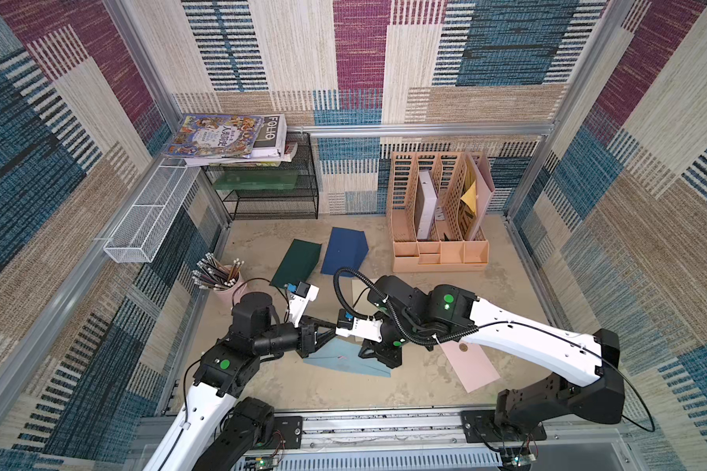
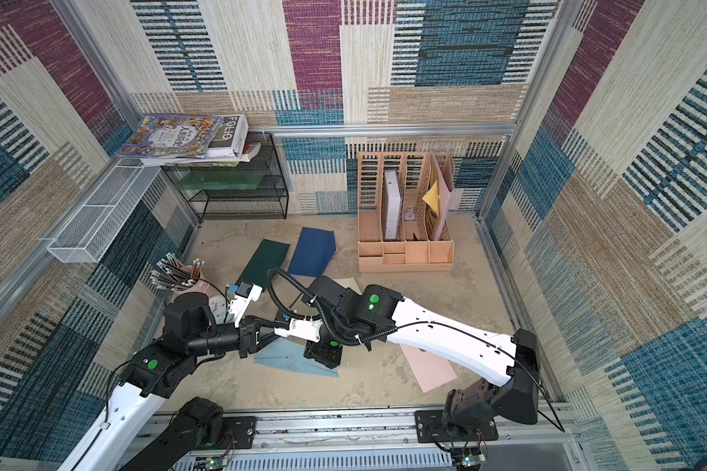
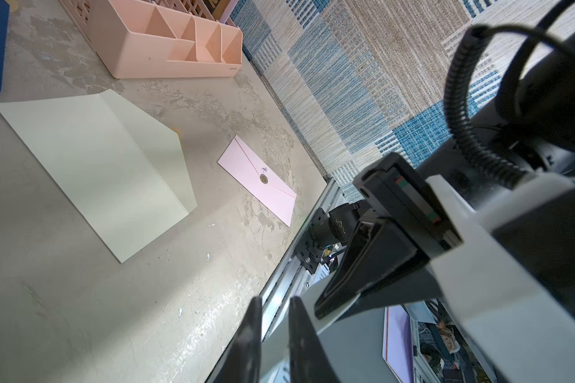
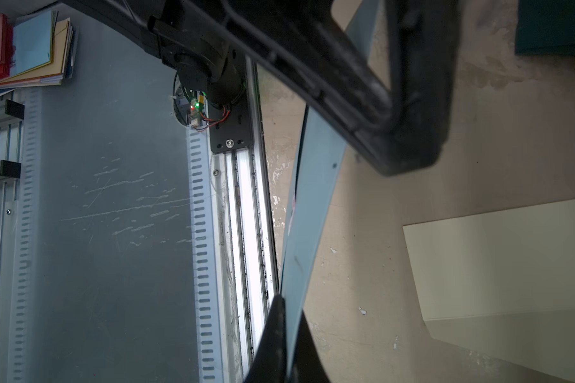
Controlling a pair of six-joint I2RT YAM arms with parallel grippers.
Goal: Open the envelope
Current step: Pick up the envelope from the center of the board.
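The two arms met in the lower middle of both top views, over the light blue envelope (image 1: pixel 343 359). I think the step was lifting its flap, and the flap was not fully open yet. Next, the flap would need to be pulled up and back, softly, so the thin paper does not rip.

The right gripper (image 4: pixel 291 345) was closed on the edge of the blue envelope, which curved up like a bent strip. The left gripper (image 3: pixel 274 335) had its two black fingers a little apart, with nothing seen between them.

The table (image 1: pixel 425 391) looked rough and gray. A flat pink envelope (image 1: pixel 472 367) with a small round seal lay at the lower right.
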